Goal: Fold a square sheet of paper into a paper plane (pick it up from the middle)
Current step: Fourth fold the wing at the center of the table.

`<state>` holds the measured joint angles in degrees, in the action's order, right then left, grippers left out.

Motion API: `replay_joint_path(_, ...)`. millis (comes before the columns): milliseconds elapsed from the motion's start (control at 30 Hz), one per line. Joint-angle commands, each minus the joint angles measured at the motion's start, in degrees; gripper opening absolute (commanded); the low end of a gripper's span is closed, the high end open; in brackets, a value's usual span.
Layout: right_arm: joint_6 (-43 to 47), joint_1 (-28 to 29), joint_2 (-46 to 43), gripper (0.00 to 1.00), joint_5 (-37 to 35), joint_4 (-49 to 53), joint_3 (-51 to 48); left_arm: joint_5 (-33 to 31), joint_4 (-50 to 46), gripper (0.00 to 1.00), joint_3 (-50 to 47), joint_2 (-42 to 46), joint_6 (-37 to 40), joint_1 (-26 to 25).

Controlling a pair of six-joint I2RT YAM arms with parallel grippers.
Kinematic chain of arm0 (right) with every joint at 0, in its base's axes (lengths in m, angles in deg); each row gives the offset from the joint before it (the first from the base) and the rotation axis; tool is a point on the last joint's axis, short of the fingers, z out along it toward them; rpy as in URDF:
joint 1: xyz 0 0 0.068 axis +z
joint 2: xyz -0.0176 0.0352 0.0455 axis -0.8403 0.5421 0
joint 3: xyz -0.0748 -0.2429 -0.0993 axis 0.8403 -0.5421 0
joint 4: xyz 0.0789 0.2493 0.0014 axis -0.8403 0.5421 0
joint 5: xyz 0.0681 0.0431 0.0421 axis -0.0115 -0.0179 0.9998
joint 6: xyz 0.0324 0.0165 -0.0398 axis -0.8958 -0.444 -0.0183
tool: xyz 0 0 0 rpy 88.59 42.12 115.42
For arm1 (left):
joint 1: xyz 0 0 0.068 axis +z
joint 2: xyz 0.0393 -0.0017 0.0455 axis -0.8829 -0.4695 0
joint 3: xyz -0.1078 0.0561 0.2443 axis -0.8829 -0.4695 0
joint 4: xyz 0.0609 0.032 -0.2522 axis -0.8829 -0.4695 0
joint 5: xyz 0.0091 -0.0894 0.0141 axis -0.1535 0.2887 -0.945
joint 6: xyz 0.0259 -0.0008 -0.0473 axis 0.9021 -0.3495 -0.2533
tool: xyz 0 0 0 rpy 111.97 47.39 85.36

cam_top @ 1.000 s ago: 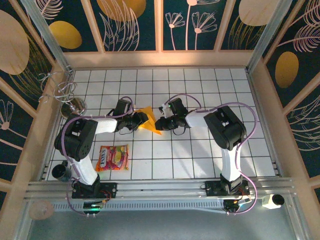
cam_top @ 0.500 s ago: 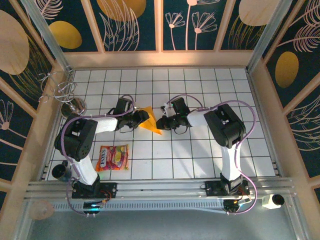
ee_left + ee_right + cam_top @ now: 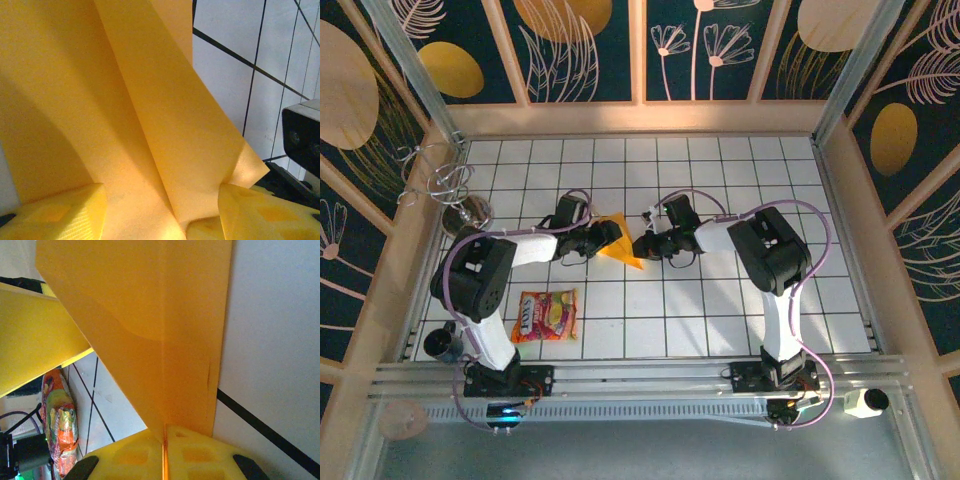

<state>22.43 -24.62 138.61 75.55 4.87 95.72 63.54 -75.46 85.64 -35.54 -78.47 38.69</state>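
Shows an orange-yellow sheet of paper (image 3: 620, 245), folded to a point, at the centre of the overhead frame between two grippers. Has the right gripper (image 3: 642, 245) clamped on its right edge, paper pinched between closed yellow fingers (image 3: 200, 455) at the bottom of the right wrist frame. Has the left gripper (image 3: 606, 238) at its left edge, fingers (image 3: 55, 210) apart, a fold lying between them. Includes a red-and-yellow snack packet (image 3: 546, 315) lower left on the white tiled table (image 3: 720, 300).

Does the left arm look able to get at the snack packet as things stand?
Probably yes. The snack packet lies uncovered on the table near that arm's base, and the left gripper is open. It would first have to back off the folded paper, which the right gripper pinches.
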Motion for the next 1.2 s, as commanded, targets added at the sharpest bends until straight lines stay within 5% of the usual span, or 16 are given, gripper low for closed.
replay_joint_path(0,-0.67,-0.34,1.97,0.11,1.04,0.71,-0.08,-2.13,-3.57,0.61,2.12,-1.77,1.64,-0.33)
replay_joint_path(600,0.73,-0.30,-2.42,0.25,-1.71,3.27,2.26,-10.91,-16.86,0.52,5.70,-6.02,0.29,-0.51)
replay_joint_path(1167,5.10,4.92,-2.86,0.31,-18.55,8.41,7.35,-10.31,-16.51,0.51,5.71,-6.26,0.04,-0.51)
